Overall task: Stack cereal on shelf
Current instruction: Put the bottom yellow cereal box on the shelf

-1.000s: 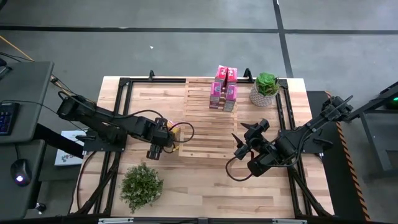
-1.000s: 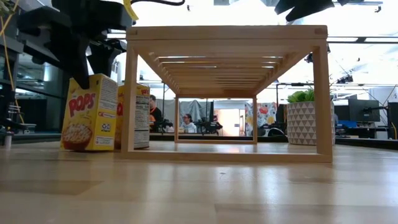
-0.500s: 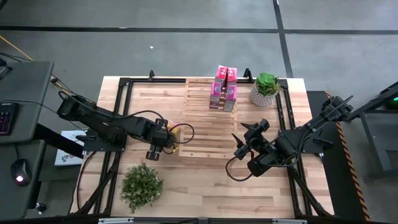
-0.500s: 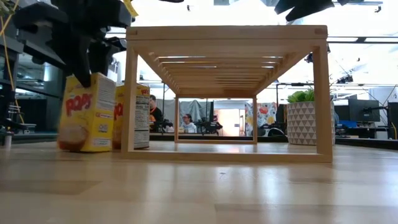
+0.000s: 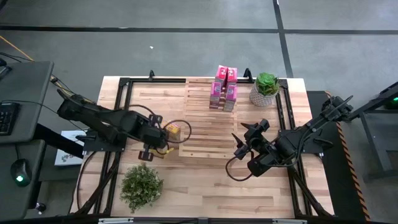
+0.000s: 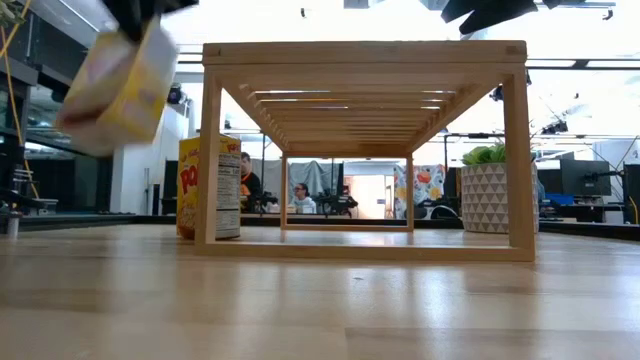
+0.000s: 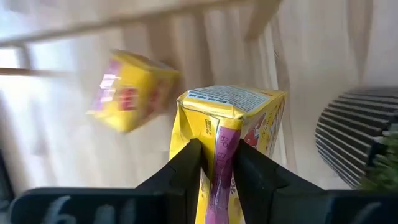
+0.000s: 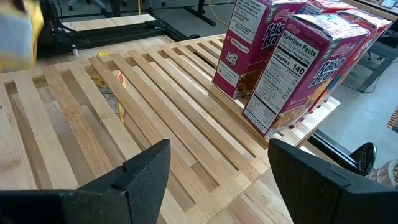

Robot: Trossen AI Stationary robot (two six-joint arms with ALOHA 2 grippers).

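**Yellow box aloft, pinched by its top fold**

The left gripper [image 7: 211,163] has its fingers [image 7: 186,165] clenched on the crimped top edge of a yellow cereal box [image 7: 233,134], which hangs tilted and clear of the worktop [image 6: 320,300] just off the left end of the slatted shelf [image 5: 205,124]. A second yellow box [image 6: 208,188] stands on the worktop beside the shelf's near-left leg. Pink boxes [image 5: 224,87] are already stacked at the shelf's far end, beside a potted plant [image 5: 265,88]. The right gripper [image 5: 244,138] waits over the shelf's right side, fingers released and holding nothing.

The grip looks thin: only the folded top flap sits between the fingers, so the cardboard could crumple or slide out, and the tilted box may swing as it travels. Judging from its position, a low pass could catch the shelf's edge or knock over the standing yellow box. A box set down askew could catch a corner in a gap between slats.
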